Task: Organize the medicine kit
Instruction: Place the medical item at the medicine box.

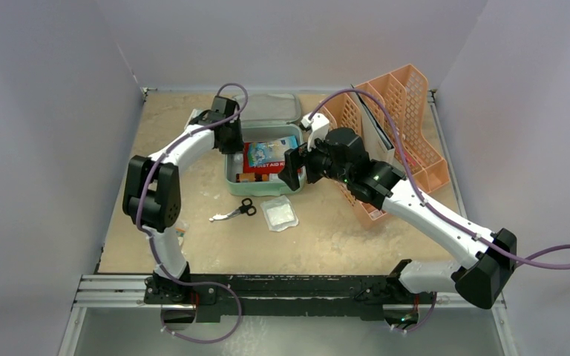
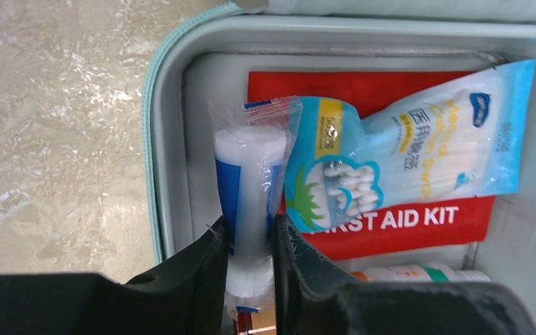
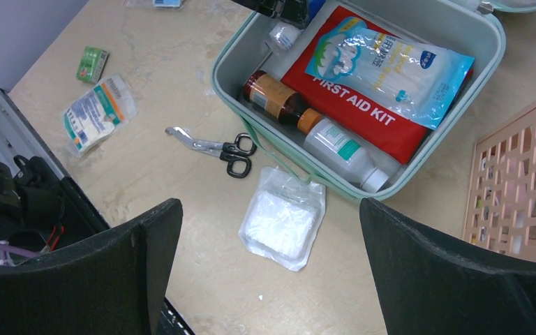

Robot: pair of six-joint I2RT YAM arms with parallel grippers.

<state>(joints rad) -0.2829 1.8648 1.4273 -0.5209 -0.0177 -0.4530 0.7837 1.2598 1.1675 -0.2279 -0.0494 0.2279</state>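
The mint-green medicine kit (image 1: 231,180) stands open at mid-table, its lid (image 1: 267,108) lying behind it. Inside are a red FIRST AID KIT pouch (image 3: 352,105), a bag of cotton swabs (image 3: 391,66), a brown bottle (image 3: 276,94) and a white bottle (image 3: 338,146). My left gripper (image 2: 248,234) is over the box's left side (image 2: 155,139), shut on a plastic-wrapped white bandage roll (image 2: 248,174). My right gripper (image 3: 269,206) is open and empty, hovering above the table by the box's front right corner, over a clear gauze packet (image 3: 283,220).
Scissors (image 3: 213,148) lie in front of the box beside the gauze packet (image 1: 279,213). A peach mesh file rack (image 1: 401,126) stands to the right, close to my right arm. A small green box (image 3: 92,64) and a white packet (image 3: 98,112) lie at the table's near left.
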